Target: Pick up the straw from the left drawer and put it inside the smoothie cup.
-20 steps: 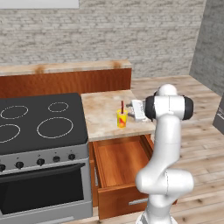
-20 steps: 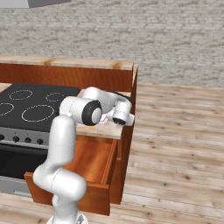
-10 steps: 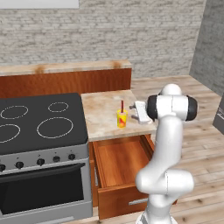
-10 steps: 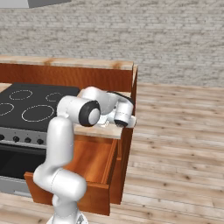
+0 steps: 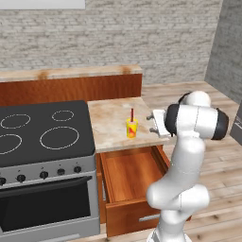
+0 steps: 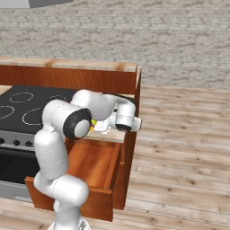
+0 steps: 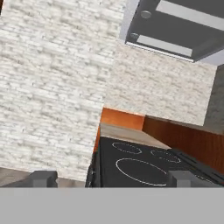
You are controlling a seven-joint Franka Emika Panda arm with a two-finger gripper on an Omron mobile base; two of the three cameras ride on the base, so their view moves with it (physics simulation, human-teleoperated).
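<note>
Now straw (image 5: 132, 114) upright in smoothie cup (image 5: 131, 128), beside open gripper (image 5: 152, 123)

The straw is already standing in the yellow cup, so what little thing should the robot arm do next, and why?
Probably ease the open end effector a bit farther from the smoothie cup. The straw stands in the cup on the counter, the left drawer holds nothing, and the end effector hangs close beside the cup, where a bump could tip it.

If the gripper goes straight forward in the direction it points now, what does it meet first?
Probably nothing close. The open gripper points level across the stove top, above its surface. Beyond it the first thing in line looks like the brick wall, though depth is unclear.
</note>
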